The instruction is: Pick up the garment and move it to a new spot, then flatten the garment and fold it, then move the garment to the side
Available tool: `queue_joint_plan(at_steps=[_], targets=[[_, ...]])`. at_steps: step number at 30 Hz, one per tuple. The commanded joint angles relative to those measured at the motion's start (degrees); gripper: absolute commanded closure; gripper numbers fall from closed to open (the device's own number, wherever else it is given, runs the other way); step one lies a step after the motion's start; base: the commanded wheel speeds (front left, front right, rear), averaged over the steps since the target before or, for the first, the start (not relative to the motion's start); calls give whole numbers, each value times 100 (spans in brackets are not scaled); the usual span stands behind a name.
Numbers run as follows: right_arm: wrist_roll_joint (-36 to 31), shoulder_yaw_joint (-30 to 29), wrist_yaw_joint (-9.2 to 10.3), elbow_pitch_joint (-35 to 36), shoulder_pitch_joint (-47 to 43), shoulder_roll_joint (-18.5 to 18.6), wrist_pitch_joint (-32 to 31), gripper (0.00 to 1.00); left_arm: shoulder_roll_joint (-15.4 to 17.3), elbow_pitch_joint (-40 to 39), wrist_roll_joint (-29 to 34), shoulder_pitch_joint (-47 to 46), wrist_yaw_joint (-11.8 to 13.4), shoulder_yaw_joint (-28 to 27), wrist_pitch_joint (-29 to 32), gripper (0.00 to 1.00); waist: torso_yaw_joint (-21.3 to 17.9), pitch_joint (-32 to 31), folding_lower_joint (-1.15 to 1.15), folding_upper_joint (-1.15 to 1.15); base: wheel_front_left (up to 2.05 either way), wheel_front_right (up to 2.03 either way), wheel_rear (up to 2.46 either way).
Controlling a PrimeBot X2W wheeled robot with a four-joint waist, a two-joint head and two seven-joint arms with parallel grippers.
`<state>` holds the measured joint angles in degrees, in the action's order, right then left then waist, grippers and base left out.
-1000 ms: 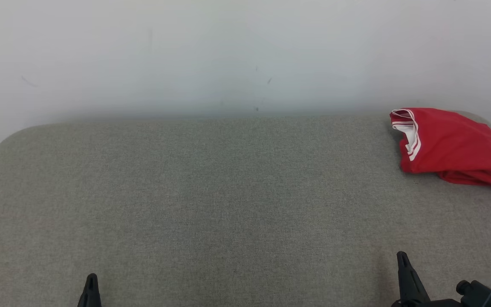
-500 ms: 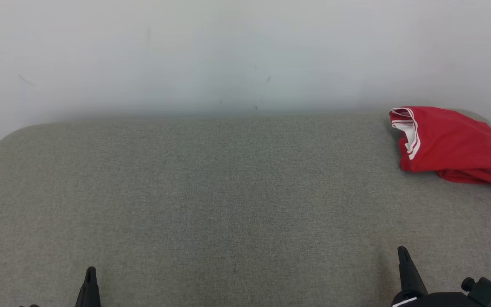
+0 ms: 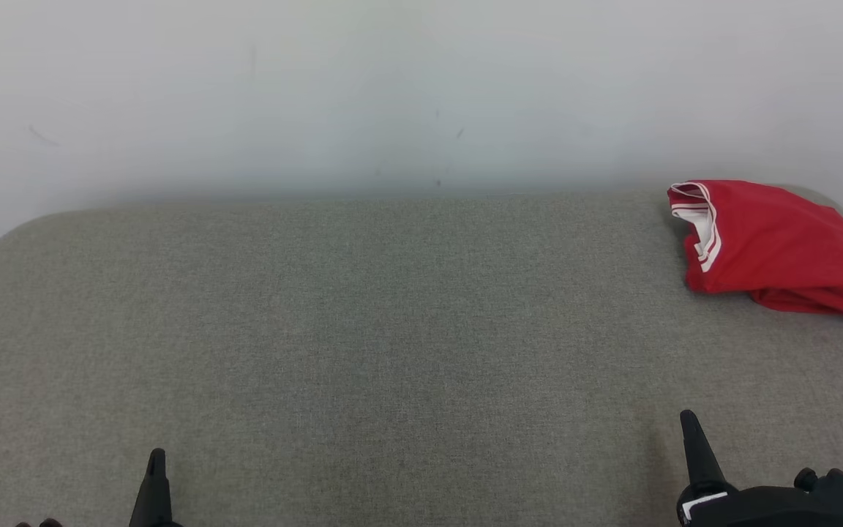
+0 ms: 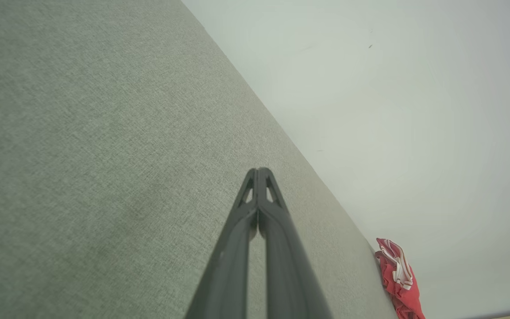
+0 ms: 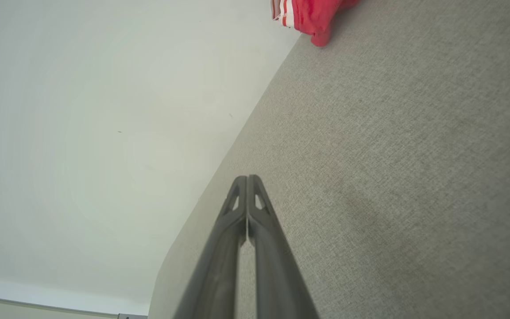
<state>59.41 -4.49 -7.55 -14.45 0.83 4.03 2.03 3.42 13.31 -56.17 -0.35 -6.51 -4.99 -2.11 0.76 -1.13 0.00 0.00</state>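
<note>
The garment (image 3: 776,249) is a red piece with white striped trim, lying bunched at the far right corner of the grey fabric surface (image 3: 392,329). It also appears as a small red heap (image 4: 396,279) in the left wrist view and at the top edge (image 5: 312,15) of the right wrist view. My left gripper (image 3: 156,457) pokes up at the lower left, shut, fingertips together (image 4: 258,170). Over at the lower right my right gripper (image 3: 687,417) is shut too, its tips touching (image 5: 247,178). Both hold nothing and stay far from the garment.
A pale wall (image 3: 421,88) runs right behind the surface's far edge. The surface has rounded far corners; the garment lies close to the right one.
Both grippers' tips have crept a little farther up the head view. The garment sits slightly higher in the picture, a small camera shift.
</note>
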Motion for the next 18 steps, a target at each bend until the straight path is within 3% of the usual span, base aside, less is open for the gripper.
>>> queue_joint_plan(at_steps=[1,18], targets=[[202,-26,5,70,122,-15,-41,100,1,-38,-198,-150,-16,-27,45,100,-2,3,0,0,0,0,0],[1174,-86,7,66,264,-51,-305,100,-15,-3,-1265,-296,-53,-71,306,100,-21,36,0,0,0,0,0]])
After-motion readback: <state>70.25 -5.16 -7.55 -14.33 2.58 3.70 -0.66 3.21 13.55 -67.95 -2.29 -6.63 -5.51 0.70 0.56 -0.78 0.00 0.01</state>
